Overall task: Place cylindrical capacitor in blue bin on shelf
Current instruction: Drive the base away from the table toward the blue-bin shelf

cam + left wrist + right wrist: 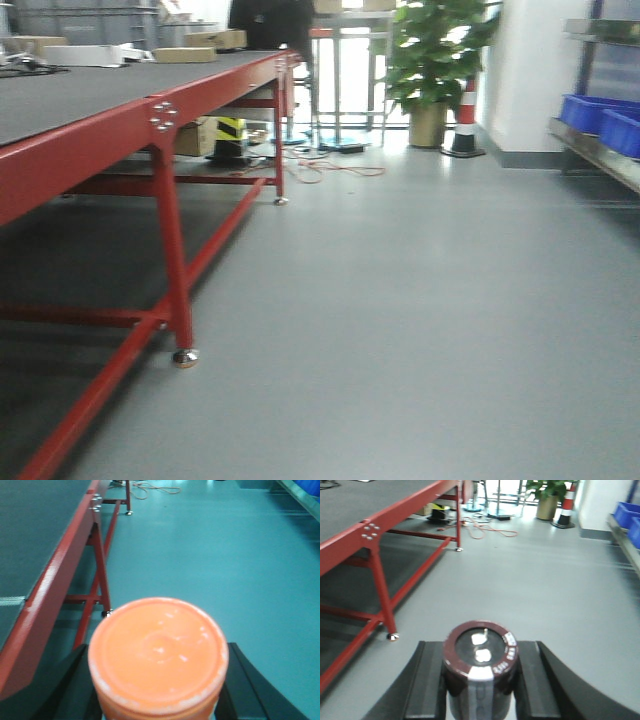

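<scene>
The cylindrical capacitor (480,666) stands upright in the right gripper (480,682), whose two dark fingers (427,680) press against its maroon sleeve from either side, the dark top with its two terminals facing up. It rides above the grey floor, beside the long edge of the red-framed desk (80,160). The shelf (600,152) and its blue bin (585,110) lie well apart from it, ahead and to the right. The left gripper (157,702) is likewise closed, on a round orange container (157,650) seen from above.

The capacitor looks rigid and fairly light, but its smooth, glossy sleeve probably offers little friction, and a round body of this kind would likely roll if laid on its side. The hold across the side wall, clear of the terminals, appears the sound one; the terminals themselves seem the part most easily bent. A potted plant (430,50) and a striped traffic cone (466,115) stand near the far wall.
</scene>
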{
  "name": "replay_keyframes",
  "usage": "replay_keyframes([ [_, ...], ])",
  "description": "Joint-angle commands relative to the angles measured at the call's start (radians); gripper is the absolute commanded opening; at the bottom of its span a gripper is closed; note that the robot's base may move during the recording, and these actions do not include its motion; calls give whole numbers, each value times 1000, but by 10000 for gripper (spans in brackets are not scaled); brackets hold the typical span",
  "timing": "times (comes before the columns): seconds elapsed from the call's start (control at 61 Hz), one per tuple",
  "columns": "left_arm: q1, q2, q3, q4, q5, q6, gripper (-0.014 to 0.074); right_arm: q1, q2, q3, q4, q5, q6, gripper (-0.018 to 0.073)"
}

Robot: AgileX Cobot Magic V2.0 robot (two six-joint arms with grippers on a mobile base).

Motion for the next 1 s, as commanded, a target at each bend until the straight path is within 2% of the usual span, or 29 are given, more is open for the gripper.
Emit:
replay_keyframes([
  [0.0,-9,-4,-10,-2,-14,-4,-111,4,-3,-8,-5,-24,-3,-162],
  [0.984,-9,-8,-10,-2,-14,-4,-111,4,-3,-8,-5,-24,-3,-162],
])
